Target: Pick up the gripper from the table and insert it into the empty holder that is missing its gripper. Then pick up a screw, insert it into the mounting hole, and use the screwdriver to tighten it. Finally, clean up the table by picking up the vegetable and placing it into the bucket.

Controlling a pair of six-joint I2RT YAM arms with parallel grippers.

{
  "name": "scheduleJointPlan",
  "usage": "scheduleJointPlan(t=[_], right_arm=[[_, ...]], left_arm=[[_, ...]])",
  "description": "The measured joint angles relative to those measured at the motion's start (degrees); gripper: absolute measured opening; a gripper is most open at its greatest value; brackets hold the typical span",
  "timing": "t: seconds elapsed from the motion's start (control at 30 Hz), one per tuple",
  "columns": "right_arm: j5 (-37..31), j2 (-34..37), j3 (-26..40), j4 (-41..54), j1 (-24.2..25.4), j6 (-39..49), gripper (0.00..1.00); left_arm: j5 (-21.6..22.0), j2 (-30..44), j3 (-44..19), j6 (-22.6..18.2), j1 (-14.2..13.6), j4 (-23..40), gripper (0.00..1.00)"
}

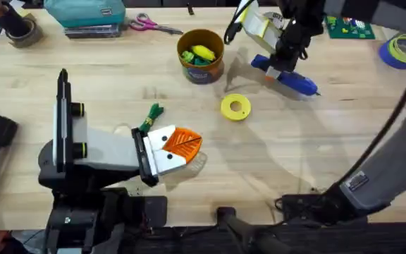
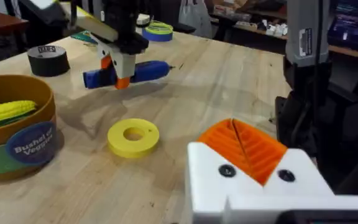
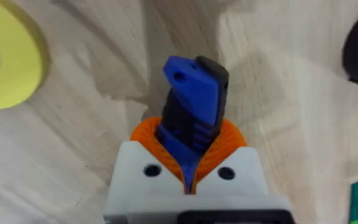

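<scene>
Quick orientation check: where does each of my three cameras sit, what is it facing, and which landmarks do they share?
Overhead: above the arm bases, looking down and forward at the table; both arms show.
Left wrist: low on the left gripper, facing the bucket and the right gripper.
Right wrist: looking down its fingers at the screwdriver.
Shared: yellow disc, screwdriver.

Looked like a robotics lab or workshop: pale wood workbench [image 1: 118, 77], scissors [image 1: 150, 25] and tape rolls [image 1: 403, 51] along the frame's top edge, green circuit board [image 1: 349, 28] upper right, cluttered desks [image 2: 253, 25] behind.
</scene>
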State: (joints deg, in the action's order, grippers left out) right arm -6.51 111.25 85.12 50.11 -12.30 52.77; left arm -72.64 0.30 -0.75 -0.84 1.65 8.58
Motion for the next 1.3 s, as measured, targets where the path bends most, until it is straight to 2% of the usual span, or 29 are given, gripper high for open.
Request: scheduleJointPlan(t=[0.3,0.33,0.37,0.53,0.57,0.63,0.67,0.83,0.87,1.03,1.13,1.3], right_arm=[[-0.1,2.4,0.0,-0.9,3.0,0.0,0.025],[-0.2,2.4,0.0,-1.0,3.3,0.0,0.049],[-0.3,2.4,0.0,-0.9,3.5,0.1,0.176],[-0.3,2.4,0.0,-0.9,3.9,0.0,0.933],[-0.3,2.4,0.0,-0.9,3.9,-0.3,0.978],[-0.3,2.4,0.0,-0.8,3.8,-1.0,0.996],[-0.3,2.4,0.0,-0.7,3.8,-1.4,0.996],[0.7,0.0,0.0,-0.5,3.9,-3.2,0.997],[1.2,-1.2,0.0,-0.5,3.9,-3.8,0.997],[3.4,-10.6,0.0,-0.5,3.8,-9.5,0.997],[4.0,-16.6,0.0,-0.4,3.9,-14.5,0.997],[4.6,-24.7,0.0,0.9,3.8,-25.9,0.997]], left_arm=[[0.0,0.0,0.0,0.0,0.0,0.0,0.014],[0.0,0.0,0.0,0.0,0.0,0.0,0.014],[0.0,0.0,0.0,0.0,0.0,0.0,0.014],[0.0,0.0,0.0,0.0,0.0,0.0,0.014],[0.0,0.0,0.0,0.0,0.0,0.0,0.014],[0.0,0.0,0.0,0.0,0.0,0.0,0.025],[0.1,0.0,0.0,-0.2,0.0,0.0,0.1],[0.1,0.0,0.0,-0.2,0.0,0.0,0.876],[0.0,0.0,0.0,0.0,0.0,0.0,0.955],[0.1,0.0,0.0,0.0,0.0,0.0,0.986],[2.6,0.0,0.1,1.1,0.0,-1.7,0.986],[10.7,0.0,0.3,6.5,0.0,-14.9,0.984]])
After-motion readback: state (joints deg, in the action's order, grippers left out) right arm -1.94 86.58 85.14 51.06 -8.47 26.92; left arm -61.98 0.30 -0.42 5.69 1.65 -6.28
